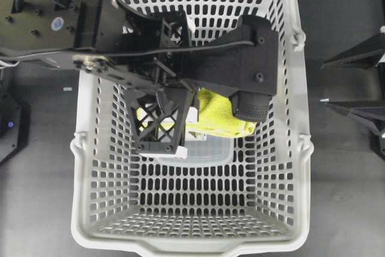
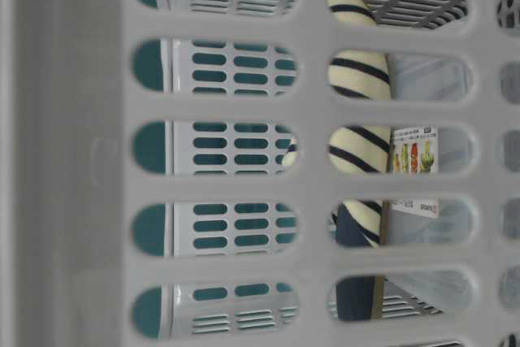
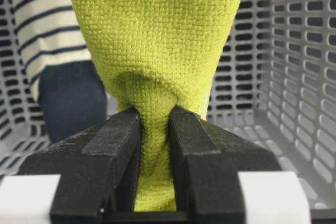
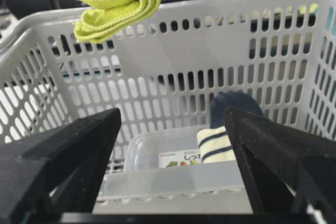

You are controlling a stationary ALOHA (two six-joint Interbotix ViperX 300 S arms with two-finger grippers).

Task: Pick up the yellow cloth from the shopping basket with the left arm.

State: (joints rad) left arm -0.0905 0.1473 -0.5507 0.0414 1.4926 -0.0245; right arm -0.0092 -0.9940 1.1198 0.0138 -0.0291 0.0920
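Note:
The yellow cloth (image 3: 157,51) hangs bunched from my left gripper (image 3: 155,116), whose black jaws are shut on its narrowed neck. From overhead, the cloth (image 1: 219,115) shows beneath the left arm (image 1: 120,34), inside the outline of the light-grey shopping basket (image 1: 180,246). In the right wrist view the cloth (image 4: 113,1) dangles level with the basket's far rim (image 4: 173,9), off the floor. My right gripper (image 1: 323,82) stays outside the basket's right wall, open, with nothing between its fingers (image 4: 79,150).
A cream-and-navy striped slipper (image 3: 47,24) and a clear plastic container (image 4: 157,150) with a printed label lie on the basket floor. The slipper (image 2: 357,148) also shows through the wall slots in the table-level view. Dark tabletop (image 1: 343,179) surrounds the basket.

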